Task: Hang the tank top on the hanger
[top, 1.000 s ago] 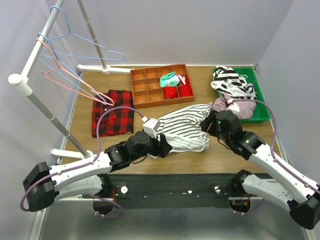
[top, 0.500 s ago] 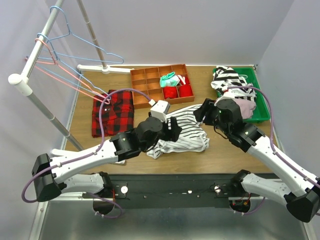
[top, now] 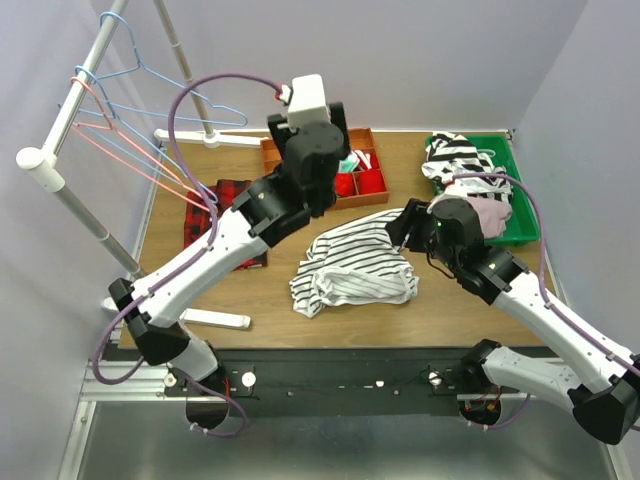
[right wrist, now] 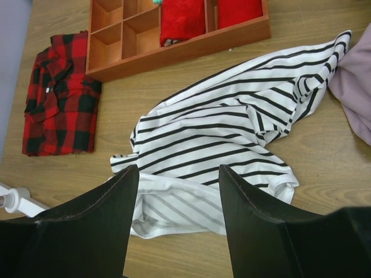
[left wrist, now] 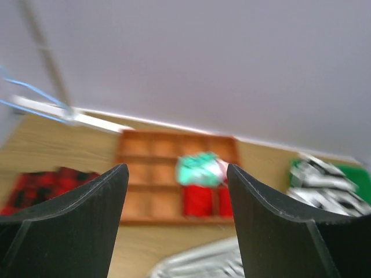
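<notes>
Since half a second ago the left gripper (left wrist: 177,171) has swung up and toward the far side; its two dark fingers now stand wide apart with nothing between them, high above the brown wooden tray of square compartments (top: 272,160), which looks blurred in the left wrist view. The right gripper (right wrist: 177,174) has barely shifted: it hangs partly open and empty just over the far right part of the soft white tank top with thin black stripes (top: 355,268), not touching it as far as can be seen. That top lies crumpled on the wooden table (top: 460,310), near of the tray, with the red-black plaid shirt (right wrist: 58,98) to its left and the green bin of clothes (top: 520,215) to its right. Well apart, at the far left, the thin light-blue wire hanger (top: 225,105) hangs on the white clothes rail (top: 70,110) above the pink-red wire hangers (top: 140,165).
</notes>
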